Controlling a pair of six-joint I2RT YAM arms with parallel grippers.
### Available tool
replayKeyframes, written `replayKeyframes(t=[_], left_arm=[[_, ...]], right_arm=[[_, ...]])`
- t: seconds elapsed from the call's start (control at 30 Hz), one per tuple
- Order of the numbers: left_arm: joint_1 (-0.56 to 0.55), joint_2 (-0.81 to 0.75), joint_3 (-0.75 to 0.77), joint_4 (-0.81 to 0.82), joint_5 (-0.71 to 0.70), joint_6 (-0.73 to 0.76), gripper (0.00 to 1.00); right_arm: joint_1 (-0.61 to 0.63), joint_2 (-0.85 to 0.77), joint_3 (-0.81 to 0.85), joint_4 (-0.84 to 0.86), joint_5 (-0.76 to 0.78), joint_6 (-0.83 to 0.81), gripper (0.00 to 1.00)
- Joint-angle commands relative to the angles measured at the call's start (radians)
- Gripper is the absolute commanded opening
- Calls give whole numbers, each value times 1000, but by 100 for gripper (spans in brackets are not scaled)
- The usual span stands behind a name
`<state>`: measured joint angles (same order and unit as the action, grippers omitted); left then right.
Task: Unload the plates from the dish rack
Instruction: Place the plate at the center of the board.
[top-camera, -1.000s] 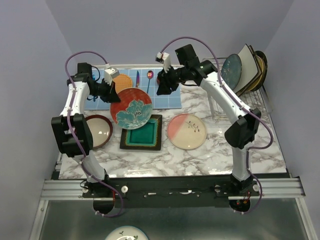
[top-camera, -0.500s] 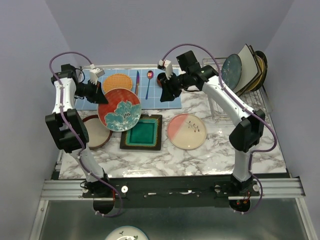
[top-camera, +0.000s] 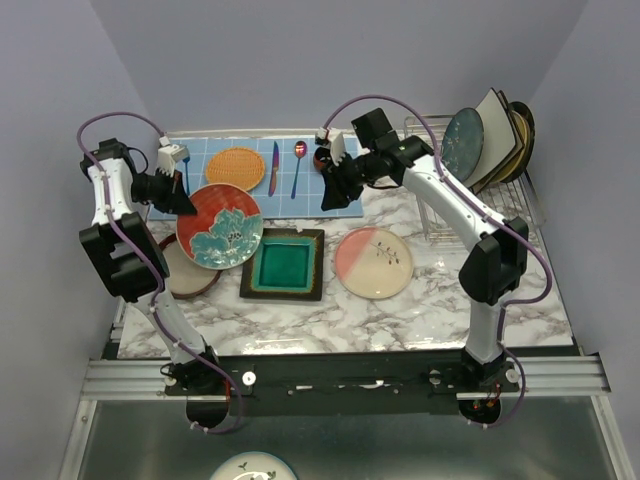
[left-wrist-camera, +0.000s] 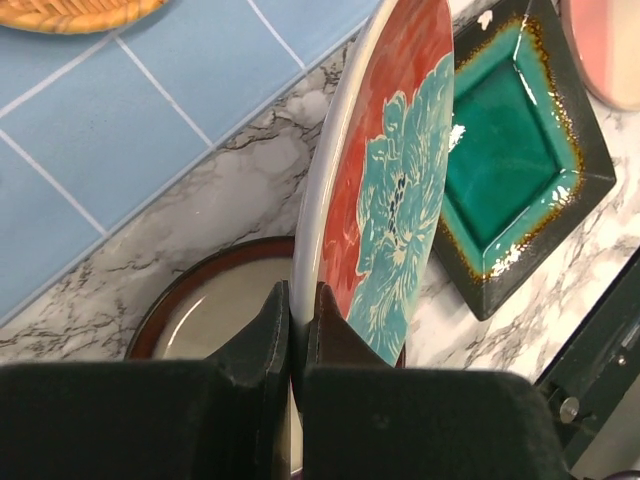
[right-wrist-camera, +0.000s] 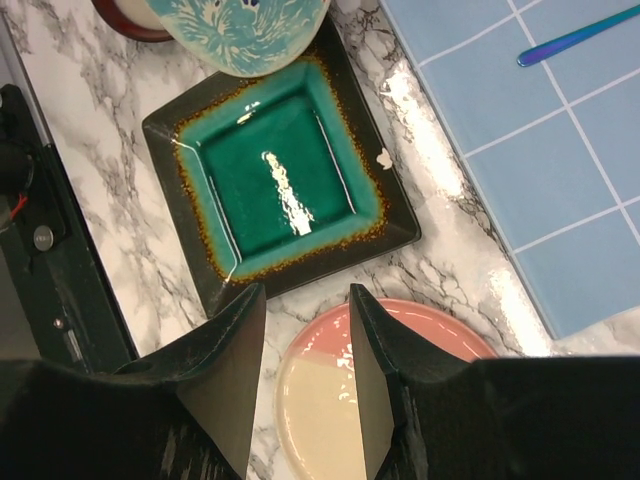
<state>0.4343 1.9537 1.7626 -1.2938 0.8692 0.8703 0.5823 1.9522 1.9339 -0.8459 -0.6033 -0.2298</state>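
Top external view: marbled surface carries a wire dish rack, right of both jaws, with plates standing in it. Left jaws pinch the rim of a tilted red flowered plate above a red-rimmed plate. Right jaws, spread and empty, hover over a teal square plate and a pink-and-cream plate.

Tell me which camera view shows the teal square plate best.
Right wrist: the teal square plate sits large and central, nearly whole, glaze and brown rim sharp. Top external shows it nearly whole but small. Left wrist hides its left side behind the flowered plate held by the left end effector.
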Motion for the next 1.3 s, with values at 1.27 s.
replayKeyframes(t=[1.27], left_arm=[[139,-26,32,-150,-338,191,0]], right_arm=[[7,-12,-81,47,-55,12,46]])
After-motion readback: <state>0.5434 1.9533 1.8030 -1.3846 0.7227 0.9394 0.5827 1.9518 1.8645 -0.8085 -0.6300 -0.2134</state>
